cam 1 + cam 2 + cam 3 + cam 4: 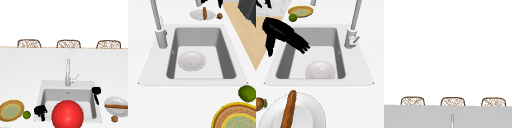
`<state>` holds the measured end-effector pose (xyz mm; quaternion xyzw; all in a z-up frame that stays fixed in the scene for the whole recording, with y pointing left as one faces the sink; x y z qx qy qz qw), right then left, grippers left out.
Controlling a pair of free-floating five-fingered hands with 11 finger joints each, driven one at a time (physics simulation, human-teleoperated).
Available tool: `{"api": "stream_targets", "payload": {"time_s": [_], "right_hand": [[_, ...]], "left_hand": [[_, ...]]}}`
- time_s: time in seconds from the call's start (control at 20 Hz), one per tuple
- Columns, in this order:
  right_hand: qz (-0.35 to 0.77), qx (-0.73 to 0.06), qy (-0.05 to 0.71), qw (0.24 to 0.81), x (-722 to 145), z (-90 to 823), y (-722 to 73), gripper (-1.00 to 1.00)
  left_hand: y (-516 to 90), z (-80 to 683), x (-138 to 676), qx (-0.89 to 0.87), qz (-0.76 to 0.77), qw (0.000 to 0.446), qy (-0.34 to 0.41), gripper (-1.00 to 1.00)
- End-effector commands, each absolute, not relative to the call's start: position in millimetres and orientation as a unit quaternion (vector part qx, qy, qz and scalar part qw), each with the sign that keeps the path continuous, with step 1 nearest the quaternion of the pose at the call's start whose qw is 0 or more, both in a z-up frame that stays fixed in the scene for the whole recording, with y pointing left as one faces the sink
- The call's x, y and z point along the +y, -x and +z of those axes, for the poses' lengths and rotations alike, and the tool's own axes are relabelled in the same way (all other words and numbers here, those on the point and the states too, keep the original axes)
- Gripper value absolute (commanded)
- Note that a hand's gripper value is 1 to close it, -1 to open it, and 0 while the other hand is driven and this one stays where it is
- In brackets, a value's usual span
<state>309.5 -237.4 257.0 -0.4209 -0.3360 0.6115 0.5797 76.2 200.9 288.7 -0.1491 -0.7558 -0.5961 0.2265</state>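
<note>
The sink [42,93] is set into the white tabletop [20,75], and a white bowl [320,70] lies on its floor. The right hand [283,35] is held over the sink's right rim, fingers [302,46] straight and together. The left hand [40,110] is seen at the sink's left front corner, fingers curled on nothing.

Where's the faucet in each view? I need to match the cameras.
Front view: faucet at centre, behind the sink.
Left side view: upper left, beside the sink.
Right side view: upper right, beside the sink.
Upper view: its tip, bottom centre.
Shared landmark: the sink; wicker chairs link front and upper.
</note>
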Motion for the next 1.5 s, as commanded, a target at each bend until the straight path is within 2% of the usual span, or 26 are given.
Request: {"api": "stream_targets", "payload": {"time_s": [0.0,0.35,0.65,0.8,0.95,1.45], "right_hand": [[0.626,-0.358,0.400,0.566,-228,255,-310,-1.00],[0.625,-0.363,0.392,0.569,-222,252,-308,-1.00],[0.643,-0.377,0.377,0.549,-202,252,-313,-1.00],[0.611,-0.387,0.389,0.570,-194,256,-310,-1.00],[0.592,-0.407,0.415,0.558,-182,262,-308,-1.00],[0.573,-0.442,0.427,0.542,-138,257,-355,-1.00]], "left_hand": [[-76,289,201,-0.756,-0.596,0.226,0.149,0.00],[-76,289,201,-0.756,-0.596,0.226,0.149,0.00],[-76,289,201,-0.756,-0.596,0.226,0.149,0.00],[-76,289,201,-0.756,-0.596,0.226,0.149,0.00],[-76,289,201,-0.756,-0.596,0.226,0.149,0.00],[-76,289,201,-0.756,-0.596,0.226,0.149,0.00]]}}
